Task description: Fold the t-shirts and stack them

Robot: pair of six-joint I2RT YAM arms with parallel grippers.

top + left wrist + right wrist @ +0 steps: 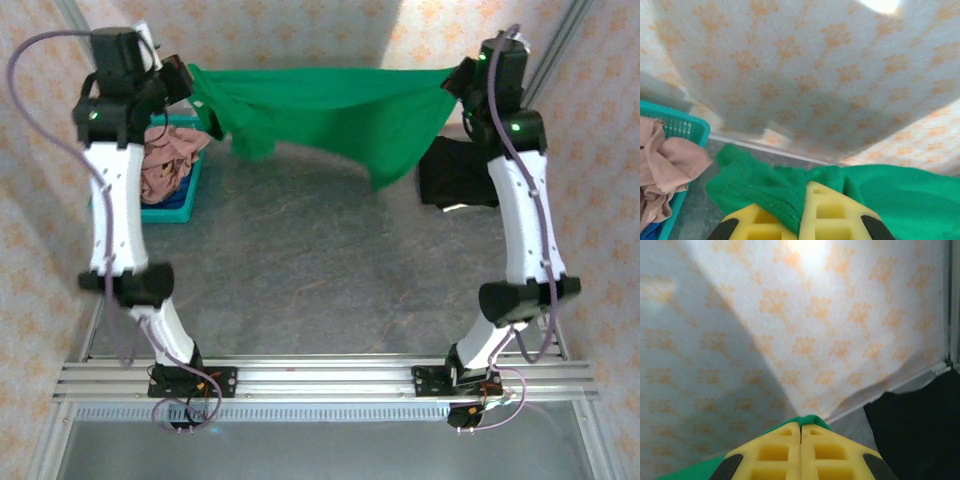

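Top external view: a grey, mottled table is boxed in at the back and sides by a wall papered white with a little orange pattern. A ribbed aluminium rail runs along the near edge, and both arm bases are bolted to it.

For containers there's a teal basket at the far left of the table, partly behind the left arm. A pink t-shirt is bunched up in it and heaps above the rim. The left wrist cam also catches a bit of blue cloth tucked under the pink one.

The green t-shirt is up in the air, strung across the back of the table between the two arms, with its body sagging in folds toward the right. The left gripper is clamped on one end, with fabric wedged between its yellow pads. The right gripper is pinched tight on the other end, with a green edge poking out at the tips. A black t-shirt lies on the table at the far right, partly hidden by the right arm.
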